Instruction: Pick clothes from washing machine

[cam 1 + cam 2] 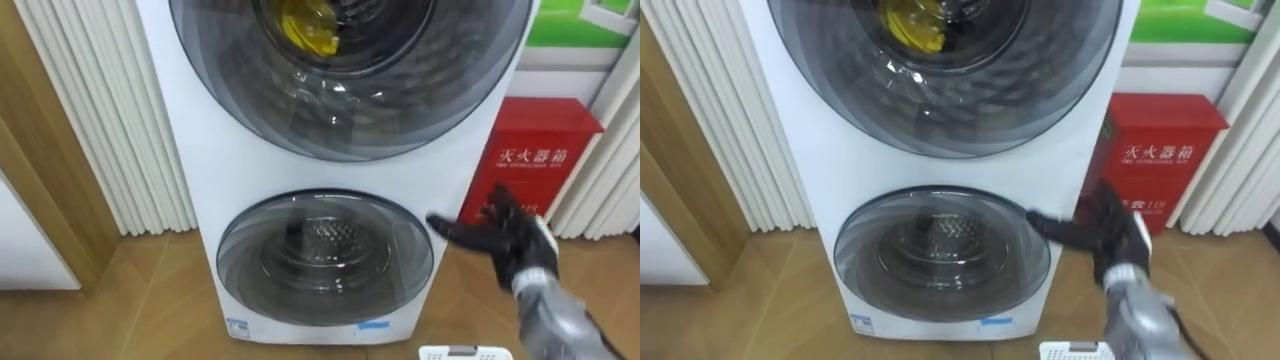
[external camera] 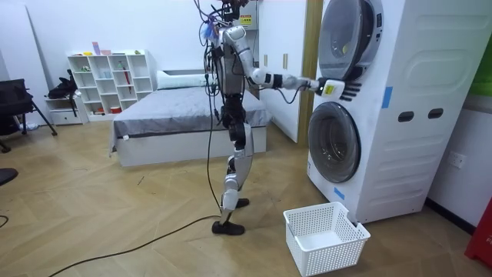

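Standing squarely before the washing machine [image 1: 200, 150], the robot extends its right hand [image 1: 515, 240] toward the machine's right side. The fingers are straight and spread, and the hand holds nothing. In the eye views the fingertips lie at the right rim of the machine's lower door [image 1: 325, 255]; contact cannot be confirmed.

Both doors are closed. The task item, a yellow garment [image 1: 310, 25], lies inside the machine's upper drum, behind the upper door [image 1: 350, 110]. The lower drum shows bare metal only.

Assessment: the step in hand is opening a door, and nothing has been retrieved.

Recommendation: direct the hand to the upper door, since the garment is there. Hook the fingers firmly behind the rim or latch before pulling. Swing the door fully clear of the machine's opening before reaching in. A white basket [image 2: 304, 250] stands on the floor in front of the machine, ready to receive the load.
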Controlling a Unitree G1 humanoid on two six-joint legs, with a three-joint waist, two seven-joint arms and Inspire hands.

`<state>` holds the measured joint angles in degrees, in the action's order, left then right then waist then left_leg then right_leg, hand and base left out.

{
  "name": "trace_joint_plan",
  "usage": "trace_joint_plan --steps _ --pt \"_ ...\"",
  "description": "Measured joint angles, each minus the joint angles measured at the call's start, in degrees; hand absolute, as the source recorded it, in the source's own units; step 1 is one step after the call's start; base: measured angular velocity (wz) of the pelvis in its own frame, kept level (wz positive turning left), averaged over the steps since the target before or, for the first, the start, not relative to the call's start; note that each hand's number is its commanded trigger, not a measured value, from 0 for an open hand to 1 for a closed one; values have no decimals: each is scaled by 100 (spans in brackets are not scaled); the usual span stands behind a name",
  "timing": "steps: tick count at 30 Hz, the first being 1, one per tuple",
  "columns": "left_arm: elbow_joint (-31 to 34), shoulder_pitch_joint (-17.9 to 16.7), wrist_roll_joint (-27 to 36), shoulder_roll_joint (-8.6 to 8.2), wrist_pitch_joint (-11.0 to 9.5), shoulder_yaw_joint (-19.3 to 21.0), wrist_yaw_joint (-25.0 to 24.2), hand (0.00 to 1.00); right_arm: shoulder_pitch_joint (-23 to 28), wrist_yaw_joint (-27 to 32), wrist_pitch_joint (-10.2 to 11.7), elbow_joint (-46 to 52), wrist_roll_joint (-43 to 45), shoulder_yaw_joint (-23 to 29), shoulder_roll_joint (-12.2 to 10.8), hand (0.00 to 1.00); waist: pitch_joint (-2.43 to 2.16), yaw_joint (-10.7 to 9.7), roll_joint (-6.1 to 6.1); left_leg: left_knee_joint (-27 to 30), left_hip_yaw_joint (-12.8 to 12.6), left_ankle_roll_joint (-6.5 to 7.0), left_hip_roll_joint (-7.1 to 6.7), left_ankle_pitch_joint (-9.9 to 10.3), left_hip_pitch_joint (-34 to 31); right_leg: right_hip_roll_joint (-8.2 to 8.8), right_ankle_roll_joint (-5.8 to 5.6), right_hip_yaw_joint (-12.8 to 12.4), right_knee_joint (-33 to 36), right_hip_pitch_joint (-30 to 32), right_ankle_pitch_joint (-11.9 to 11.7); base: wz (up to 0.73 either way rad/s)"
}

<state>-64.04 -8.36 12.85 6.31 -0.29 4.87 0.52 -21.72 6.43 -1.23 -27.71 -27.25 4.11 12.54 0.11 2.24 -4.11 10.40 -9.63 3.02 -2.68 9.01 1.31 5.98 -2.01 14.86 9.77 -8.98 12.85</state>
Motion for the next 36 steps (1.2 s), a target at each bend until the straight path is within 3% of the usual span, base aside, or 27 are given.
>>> trace_joint_plan --steps 6,12,15,21,36 --pt "68 17 -6 52 156 -55 -6 0 -870 242 -33 85 -337 2 284 0 -17 -3 -26 -2 72 0 -8 0 3 -4 0 39 10 -17 0 5" --pt "232 -7 -14 147 266 -44 16 0 -1176 344 -301 84 -379 1 699 0 -8 85 -239 -2 171 -3 -16 -2 -18 -14 0 110 9 -36 0 8" --pt "389 -52 -32 156 285 -47 35 0 -1427 348 -380 84 -558 1 852 0 3 124 -276 4 172 -3 -23 -2 -59 -7 0 111 8 0 0 0" --pt "474 -93 -139 185 288 -49 72 0 -1782 469 -449 89 -745 1 975 0 -3 120 -321 9 172 -3 -18 -2 -62 -11 0 109 3 -1 0 0" --pt "552 -93 -227 205 384 -75 241 0 -1700 718 -531 1108 -170 -179 1066 0 -12 132 -321 11 86 -3 7 -2 -73 -12 1 15 -3 91 0 -7"
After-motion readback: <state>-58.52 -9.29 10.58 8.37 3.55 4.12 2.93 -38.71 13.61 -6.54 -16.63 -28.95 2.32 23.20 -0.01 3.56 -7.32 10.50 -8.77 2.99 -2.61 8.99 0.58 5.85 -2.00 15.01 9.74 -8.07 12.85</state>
